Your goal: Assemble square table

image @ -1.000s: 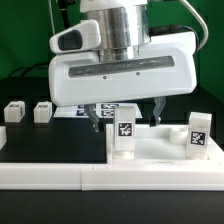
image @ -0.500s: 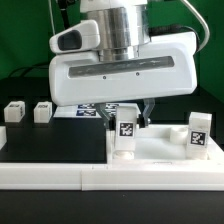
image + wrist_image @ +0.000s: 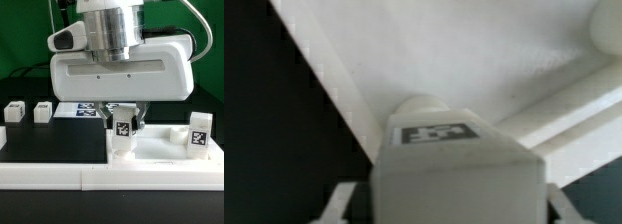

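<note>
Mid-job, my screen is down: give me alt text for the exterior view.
The gripper straddles an upright tagged leg on the white square tabletop; its fingers grip it. A second leg stands at the exterior view's right, and two loose legs sit on the black table at its left.

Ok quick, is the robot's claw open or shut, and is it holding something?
Gripper: its fingers sit on either side of the standing leg. They are pinching it.
</note>
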You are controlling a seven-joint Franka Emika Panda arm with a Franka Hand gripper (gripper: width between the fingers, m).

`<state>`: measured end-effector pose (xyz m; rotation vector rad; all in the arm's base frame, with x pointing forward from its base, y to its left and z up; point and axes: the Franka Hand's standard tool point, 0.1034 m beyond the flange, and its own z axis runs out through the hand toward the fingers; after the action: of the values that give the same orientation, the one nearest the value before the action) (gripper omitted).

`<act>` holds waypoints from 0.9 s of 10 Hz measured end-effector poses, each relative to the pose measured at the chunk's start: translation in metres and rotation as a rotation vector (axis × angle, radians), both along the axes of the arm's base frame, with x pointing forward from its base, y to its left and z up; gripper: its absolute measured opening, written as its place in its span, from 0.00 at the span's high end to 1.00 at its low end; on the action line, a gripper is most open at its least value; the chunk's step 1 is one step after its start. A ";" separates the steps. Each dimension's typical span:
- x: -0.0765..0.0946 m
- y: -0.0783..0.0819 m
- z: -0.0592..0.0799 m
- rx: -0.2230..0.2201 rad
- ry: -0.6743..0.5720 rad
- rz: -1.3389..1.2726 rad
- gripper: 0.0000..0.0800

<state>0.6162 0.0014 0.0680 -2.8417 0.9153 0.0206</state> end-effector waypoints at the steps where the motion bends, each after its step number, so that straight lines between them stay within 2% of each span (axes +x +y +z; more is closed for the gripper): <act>1: 0.002 -0.003 -0.001 0.025 0.025 -0.132 0.63; 4: 0.006 -0.004 -0.003 0.075 0.104 -0.521 0.63; 5: 0.005 0.003 -0.003 0.082 0.144 -0.644 0.63; 7: 0.006 0.009 -0.002 0.094 0.180 -0.831 0.63; 9: 0.006 0.009 -0.002 0.101 0.189 -0.883 0.63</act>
<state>0.6218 0.0108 0.0662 -2.1322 2.0386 0.2216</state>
